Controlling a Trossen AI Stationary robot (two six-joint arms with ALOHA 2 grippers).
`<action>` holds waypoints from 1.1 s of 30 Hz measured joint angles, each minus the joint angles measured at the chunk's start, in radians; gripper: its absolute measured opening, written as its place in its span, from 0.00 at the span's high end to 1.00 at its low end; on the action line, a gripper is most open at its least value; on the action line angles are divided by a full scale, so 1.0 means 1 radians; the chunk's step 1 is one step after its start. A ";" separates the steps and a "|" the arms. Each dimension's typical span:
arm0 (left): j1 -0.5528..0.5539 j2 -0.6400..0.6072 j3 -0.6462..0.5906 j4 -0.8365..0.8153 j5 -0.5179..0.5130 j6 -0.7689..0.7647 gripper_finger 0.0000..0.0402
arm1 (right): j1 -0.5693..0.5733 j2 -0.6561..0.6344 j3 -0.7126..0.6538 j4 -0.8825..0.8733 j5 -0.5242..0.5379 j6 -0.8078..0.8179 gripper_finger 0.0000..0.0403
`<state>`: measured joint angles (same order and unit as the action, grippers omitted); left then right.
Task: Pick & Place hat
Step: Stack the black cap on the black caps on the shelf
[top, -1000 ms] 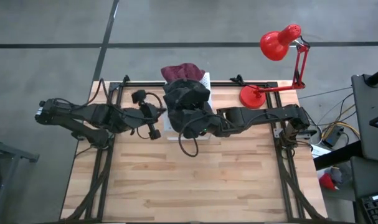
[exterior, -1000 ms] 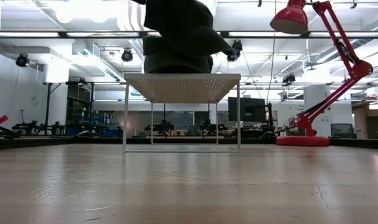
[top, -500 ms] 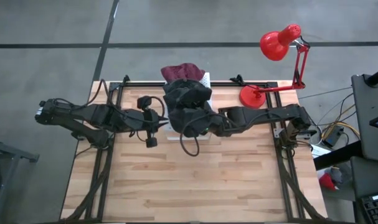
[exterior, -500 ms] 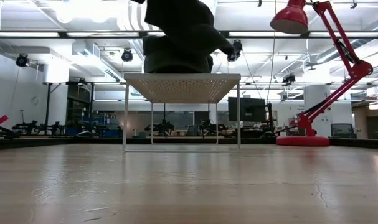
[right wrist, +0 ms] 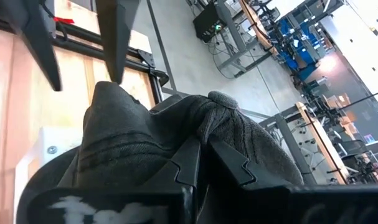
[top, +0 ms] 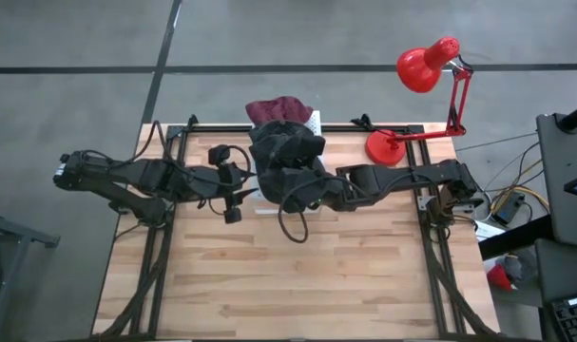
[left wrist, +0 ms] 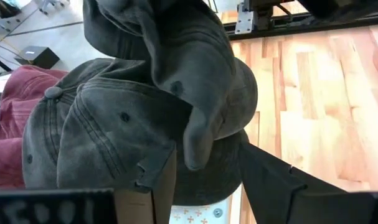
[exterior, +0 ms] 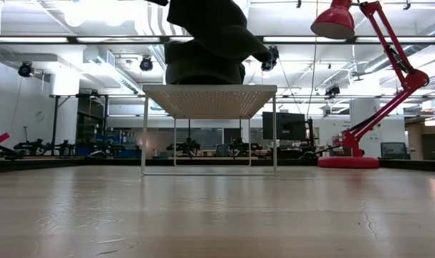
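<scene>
A wooden surface point(top: 288, 275) seen from above, with a small white rack point(exterior: 210, 93) at its far edge as the landmark. On the rack sits a pile of caps: a dark grey hat point(top: 286, 157) on top and a maroon one point(top: 277, 107) behind it, toward the far edge.

The right pincer point(top: 302, 195) reaches in from the lamp side and is clamped on a fold of the grey hat, its fingers pinched nearly together on the cloth, directly over the rack. The hat hangs from it, partly lifted, with its brim drooping toward the left arm; a second grey cap lies flat on the rack below.

The left pincer point(top: 236, 185) sits just off the rack's left side, fingers partly open and empty, with the hat straight ahead of it.

The hat's long axis runs roughly from the rack's far edge toward the near edge. The right arm is the nearer one and alone carries it.

Compared with a second ago, the left pincer has gone from closed to partly open, and the right pincer has stayed almost still.
</scene>
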<state>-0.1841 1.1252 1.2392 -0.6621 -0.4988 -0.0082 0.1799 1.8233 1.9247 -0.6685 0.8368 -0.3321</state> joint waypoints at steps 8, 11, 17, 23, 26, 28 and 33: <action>0.001 0.001 0.000 0.082 0.030 0.000 0.58 | 0.006 0.000 0.000 0.056 -0.001 -0.015 0.94; 0.001 0.002 0.000 0.107 0.067 0.000 0.58 | 0.006 0.000 0.000 0.097 -0.001 -0.039 0.94; 0.000 0.002 0.000 0.113 0.045 -0.004 0.59 | 0.006 -0.001 0.000 0.127 -0.001 -0.060 0.94; 0.003 0.002 0.000 0.111 0.022 -0.020 0.74 | 0.006 -0.001 0.000 0.126 -0.002 -0.061 0.94; 0.005 0.002 0.001 0.086 0.037 0.003 0.90 | 0.010 -0.001 0.000 0.121 -0.001 -0.061 0.94; 0.005 0.002 0.010 0.048 0.045 0.038 0.97 | 0.014 -0.001 0.000 0.107 -0.001 -0.061 0.94; 0.006 -0.009 0.068 -0.069 0.042 0.122 0.98 | 0.030 -0.003 0.000 0.035 -0.001 -0.043 0.92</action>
<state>-0.1780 1.1160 1.3074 -0.7311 -0.4564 0.1138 0.2097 1.8198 1.9244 -0.6336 0.8360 -0.3753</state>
